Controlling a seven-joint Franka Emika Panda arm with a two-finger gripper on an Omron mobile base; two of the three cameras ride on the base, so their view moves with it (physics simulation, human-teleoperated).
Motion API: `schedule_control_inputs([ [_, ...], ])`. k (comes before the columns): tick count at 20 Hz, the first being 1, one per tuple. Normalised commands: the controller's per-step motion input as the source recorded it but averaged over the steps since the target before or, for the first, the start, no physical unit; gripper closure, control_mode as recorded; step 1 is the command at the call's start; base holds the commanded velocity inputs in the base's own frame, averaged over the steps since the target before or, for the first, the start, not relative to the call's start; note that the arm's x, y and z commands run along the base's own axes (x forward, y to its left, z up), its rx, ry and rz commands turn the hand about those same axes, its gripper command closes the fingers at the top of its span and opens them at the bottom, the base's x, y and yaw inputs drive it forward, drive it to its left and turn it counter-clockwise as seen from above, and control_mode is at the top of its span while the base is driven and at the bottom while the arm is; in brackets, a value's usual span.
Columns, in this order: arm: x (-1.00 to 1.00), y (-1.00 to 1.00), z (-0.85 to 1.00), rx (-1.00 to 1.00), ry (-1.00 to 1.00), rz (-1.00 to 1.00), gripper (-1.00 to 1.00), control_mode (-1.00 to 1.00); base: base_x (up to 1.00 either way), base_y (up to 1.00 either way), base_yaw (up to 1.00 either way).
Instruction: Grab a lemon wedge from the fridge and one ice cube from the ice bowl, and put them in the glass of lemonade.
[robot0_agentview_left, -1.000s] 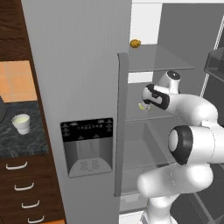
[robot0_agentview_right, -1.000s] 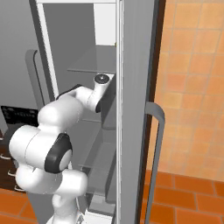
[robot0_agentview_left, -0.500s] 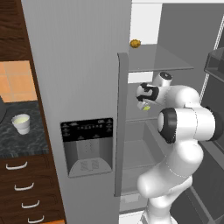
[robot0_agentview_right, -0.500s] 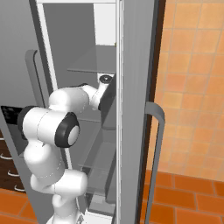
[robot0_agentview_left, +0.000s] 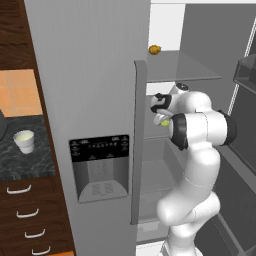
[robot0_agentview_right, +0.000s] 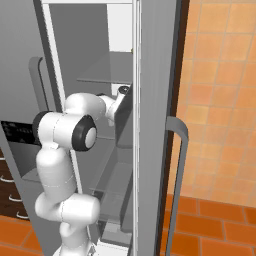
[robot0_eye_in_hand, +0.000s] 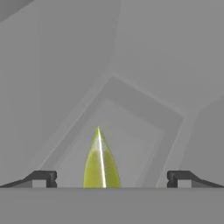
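Lemon wedge (robot0_eye_in_hand: 100, 162) stands lengthwise between the tool's (robot0_eye_in_hand: 111, 178) spread fingertips (untouched), tip pointing away.

- One fridge (robot0_agentview_left: 90, 100) is standing with its right door open
- One lemon wedge (robot0_eye_in_hand: 101, 162) is lying on a shelf inside
- One small brownish-yellow lump (robot0_agentview_left: 154, 49) is sitting on the shelf above
- One glass of lemonade (robot0_agentview_left: 24, 141) is standing on the dark counter (robot0_agentview_left: 30, 162)
- Four drawer handles (robot0_agentview_left: 19, 189) are showing below that counter
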Motion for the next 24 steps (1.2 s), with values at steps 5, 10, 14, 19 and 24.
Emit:
schedule_control_inputs([
  [5,0.22,0.00,-0.08,-0.01,0.00,0.05,-1.00,-1.00,0.00,0.00,0.00],
  [10,0.00,0.00,-0.08,0.00,0.01,0.04,-1.00,-1.00,0.00,0.00,0.00],
  [14,0.00,0.04,-0.54,0.00,0.00,0.05,-1.00,-1.00,0.00,0.00,0.00],
  [19,0.00,0.02,-0.27,0.00,0.00,0.03,-1.00,-1.00,0.00,0.00,0.00],
  [24,0.00,0.01,0.00,0.00,0.00,0.00,1.00,-1.00,0.00,0.00,0.00],
])
